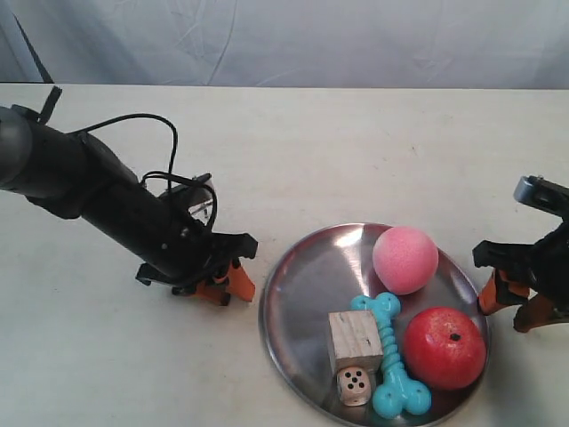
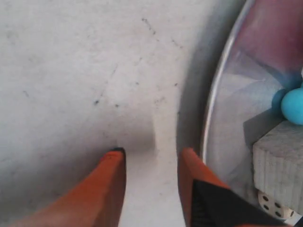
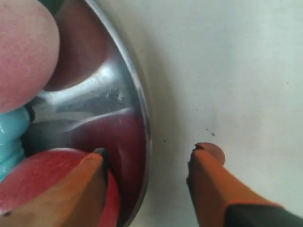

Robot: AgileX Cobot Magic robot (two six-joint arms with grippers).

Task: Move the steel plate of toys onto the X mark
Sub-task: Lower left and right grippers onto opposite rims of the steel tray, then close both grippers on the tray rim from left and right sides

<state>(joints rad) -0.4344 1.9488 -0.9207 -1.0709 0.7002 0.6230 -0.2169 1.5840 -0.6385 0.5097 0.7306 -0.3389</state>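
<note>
The steel plate [image 1: 307, 285] lies low in the exterior view. It holds a pink ball [image 1: 404, 259], a red apple-like ball [image 1: 444, 347], a turquoise bone [image 1: 389, 356], a wooden cube [image 1: 354, 340] and a die [image 1: 355, 385]. My left gripper [image 2: 150, 156] is open with bare table between its fingers, just outside the plate's rim [image 2: 213, 109] on the cube's [image 2: 279, 161] side. My right gripper [image 3: 149, 153] is open and straddles the rim [image 3: 137, 94], one finger over the red ball [image 3: 42, 179], the other over the table. I see no X mark.
The pale table [image 1: 356, 151] stretches behind the plate to a grey cloth backdrop [image 1: 293, 40]. The left arm's black body and cable [image 1: 107, 196] slant across the table at the exterior view's left. The plate's near edge reaches the bottom of that view.
</note>
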